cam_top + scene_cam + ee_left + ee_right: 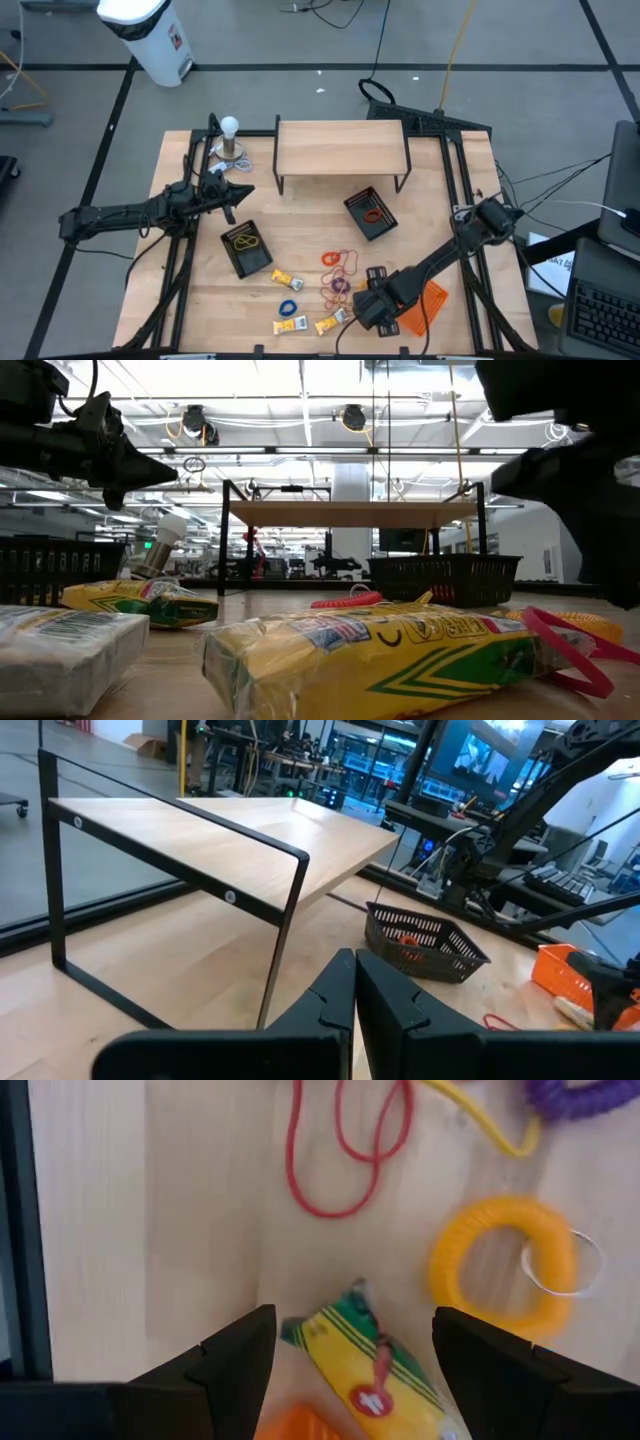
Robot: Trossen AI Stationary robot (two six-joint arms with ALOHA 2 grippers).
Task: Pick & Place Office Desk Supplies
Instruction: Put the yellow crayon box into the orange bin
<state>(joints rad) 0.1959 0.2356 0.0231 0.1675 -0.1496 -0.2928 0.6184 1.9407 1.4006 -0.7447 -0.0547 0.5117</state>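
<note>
Several yellow-and-white packets lie flat near the table's near edge, such as one [287,278] and another [291,324]. Red, orange [330,258], purple [337,287] and blue [289,307] loops lie among them. My right gripper [360,308] is low over this group and open. In the right wrist view its fingers [355,1330] stand on either side of a yellow-green packet [378,1372] without touching it. An orange coil [505,1265] and a red loop [345,1150] lie beyond. My left gripper [243,191] [354,982] is shut and empty, raised over the table's left half.
A wooden shelf on black legs [340,148] stands at the table's far middle. One black mesh tray [245,248] holds yellow loops and another [370,213] holds an orange loop. The orange tray [428,303] sits right of my right gripper. A bulb-topped stand [230,135] is at far left.
</note>
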